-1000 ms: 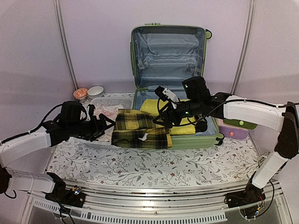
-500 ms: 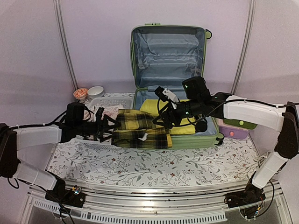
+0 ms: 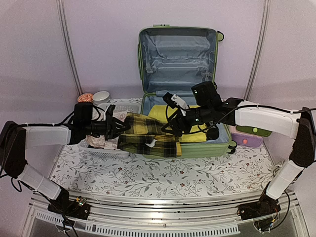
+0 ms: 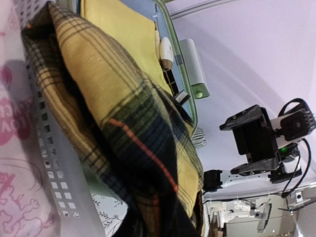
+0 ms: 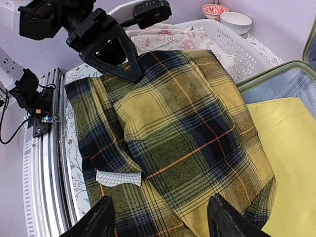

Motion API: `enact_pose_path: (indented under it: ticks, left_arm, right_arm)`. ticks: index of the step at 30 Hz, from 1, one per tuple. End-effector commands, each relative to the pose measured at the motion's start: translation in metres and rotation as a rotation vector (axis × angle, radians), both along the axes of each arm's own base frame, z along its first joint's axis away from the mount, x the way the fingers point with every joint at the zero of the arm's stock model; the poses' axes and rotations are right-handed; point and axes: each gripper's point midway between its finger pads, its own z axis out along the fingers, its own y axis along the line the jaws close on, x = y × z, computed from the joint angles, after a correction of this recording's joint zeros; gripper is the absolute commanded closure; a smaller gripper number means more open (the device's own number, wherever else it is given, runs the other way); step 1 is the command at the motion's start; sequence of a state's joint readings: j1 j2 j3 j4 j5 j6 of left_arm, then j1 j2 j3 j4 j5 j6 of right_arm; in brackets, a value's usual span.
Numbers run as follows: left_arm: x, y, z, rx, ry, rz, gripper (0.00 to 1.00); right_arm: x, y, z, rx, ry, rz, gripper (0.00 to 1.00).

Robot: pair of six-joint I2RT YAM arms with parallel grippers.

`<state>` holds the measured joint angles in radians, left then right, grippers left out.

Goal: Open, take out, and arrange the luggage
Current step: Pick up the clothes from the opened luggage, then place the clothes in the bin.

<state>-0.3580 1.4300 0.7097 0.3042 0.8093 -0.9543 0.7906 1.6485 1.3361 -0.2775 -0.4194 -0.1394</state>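
Left gripper (image 3: 117, 129) now advanced to shirt (image 3: 148, 137), jaws drawn in from wide, apparently clamped on its left edge beside basket (image 3: 106, 152). Right gripper (image 5: 159, 219) held apart above shirt, unmoved. Luggage (image 3: 177, 54) behind, open, lid upright. Shirt removal judged under way.

Floral-patterned surface (image 3: 163, 180) carries: open green luggage (image 3: 207, 148) beneath the right tool (image 3: 170, 114); white perforated basket (image 3: 106, 153) under the left tool (image 3: 121, 127); patterned bowl (image 3: 85, 97) and white bowl (image 3: 101, 96) beyond it; small box (image 3: 247, 139) right of the right tool.
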Motion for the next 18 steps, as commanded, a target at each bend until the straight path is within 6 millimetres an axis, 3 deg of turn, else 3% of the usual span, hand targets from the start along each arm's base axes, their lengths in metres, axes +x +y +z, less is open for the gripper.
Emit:
enact_pose_path:
  ticks: [1,3,8,14,18]
  left_arm:
    - [0.025,0.007,0.027,0.088,-0.162,0.033,0.92]
    - [0.030,0.014,0.042,0.121,-0.211,0.044,1.00]
    - [0.039,0.057,0.065,0.267,-0.288,0.101,1.00]
    - [0.053,0.141,0.033,0.604,-0.202,0.200,1.00]
    - [0.065,0.172,0.010,0.833,-0.183,0.191,1.00]
  right_arm:
    - [0.001,-0.007,0.010,-0.001,-0.027,-0.020,0.35]
    - [-0.001,-0.010,0.011,-0.003,-0.029,-0.021,0.35]
    - [-0.002,-0.013,0.006,-0.016,-0.028,-0.030,0.35]
    - [-0.002,-0.011,0.006,-0.012,-0.027,-0.022,0.35]
    - [-0.002,-0.012,0.012,-0.010,-0.038,-0.017,0.35]
